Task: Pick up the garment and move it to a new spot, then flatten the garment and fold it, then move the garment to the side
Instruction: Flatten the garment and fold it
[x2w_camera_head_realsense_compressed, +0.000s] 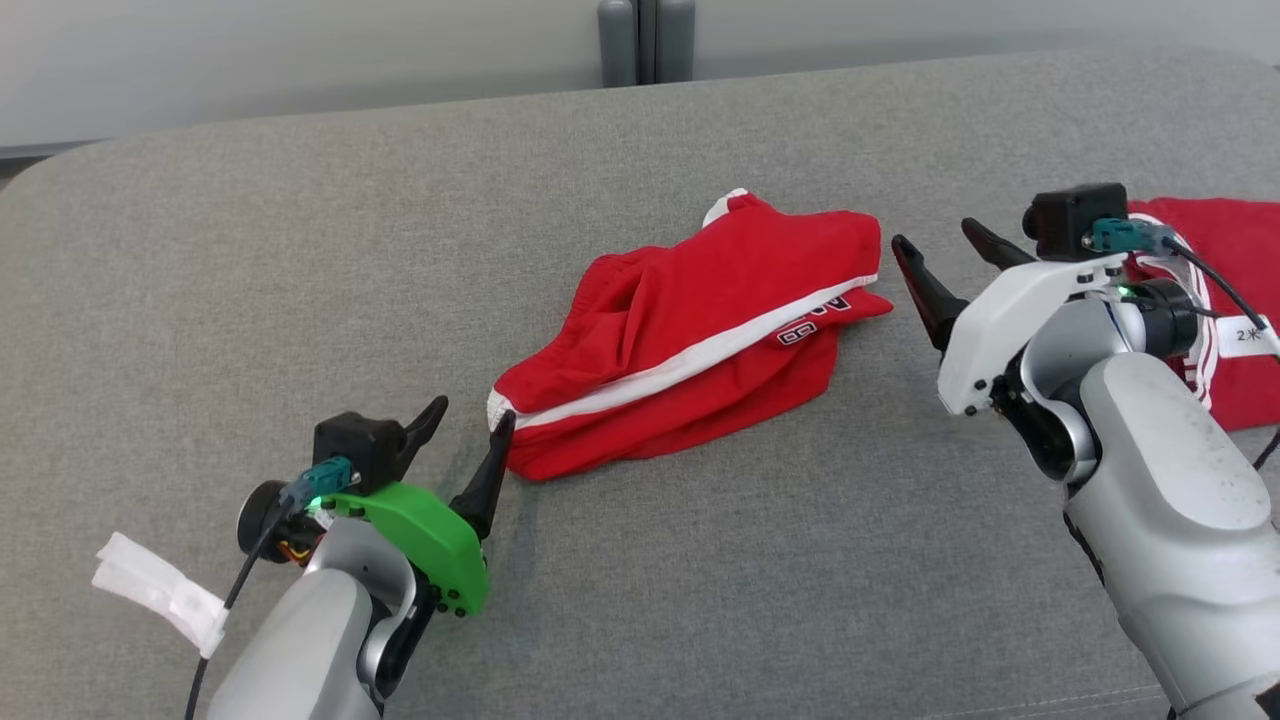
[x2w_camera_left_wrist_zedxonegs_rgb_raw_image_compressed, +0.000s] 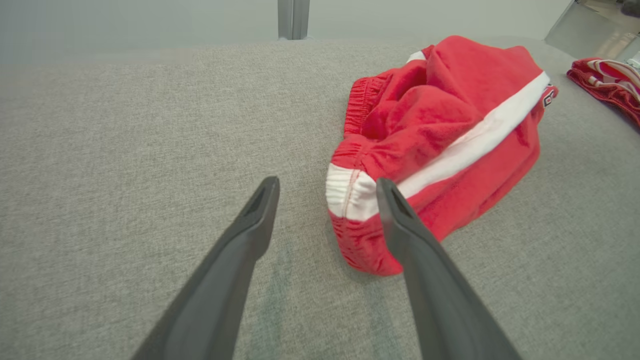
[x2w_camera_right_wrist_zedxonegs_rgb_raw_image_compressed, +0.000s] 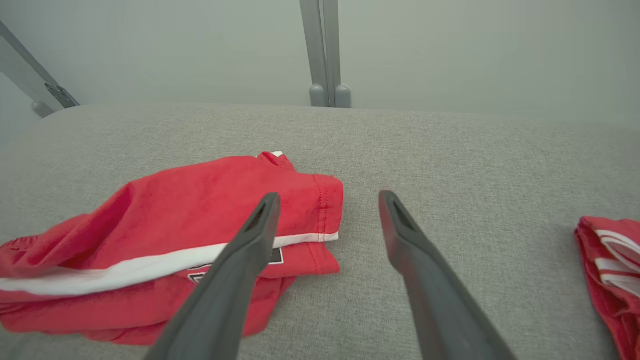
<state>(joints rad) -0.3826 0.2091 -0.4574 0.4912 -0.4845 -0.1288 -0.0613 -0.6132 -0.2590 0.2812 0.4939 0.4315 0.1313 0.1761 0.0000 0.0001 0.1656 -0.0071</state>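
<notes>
The garment (x2w_camera_head_realsense_compressed: 690, 335) is a pair of red shorts with a white side stripe, lying loosely bunched in the middle of the grey padded surface (x2w_camera_head_realsense_compressed: 300, 220). My left gripper (x2w_camera_head_realsense_compressed: 470, 412) stands open at its lower-left corner, one fingertip close to the white waistband end (x2w_camera_left_wrist_zedxonegs_rgb_raw_image_compressed: 350, 192). My right gripper (x2w_camera_head_realsense_compressed: 935, 240) is open just beyond the garment's right edge, fingers pointing up and left. In the right wrist view the hem of the garment (x2w_camera_right_wrist_zedxonegs_rgb_raw_image_compressed: 200, 220) lies to the right of the left finger (x2w_camera_right_wrist_zedxonegs_rgb_raw_image_compressed: 250, 250). Nothing is held by either gripper.
A second red garment with white stripes (x2w_camera_head_realsense_compressed: 1225, 300) lies at the right edge, partly behind my right arm, also seen as the striped red cloth (x2w_camera_right_wrist_zedxonegs_rgb_raw_image_compressed: 610, 260). A white tag (x2w_camera_head_realsense_compressed: 160, 590) hangs near my left wrist. A grey post (x2w_camera_head_realsense_compressed: 645, 40) stands past the far edge.
</notes>
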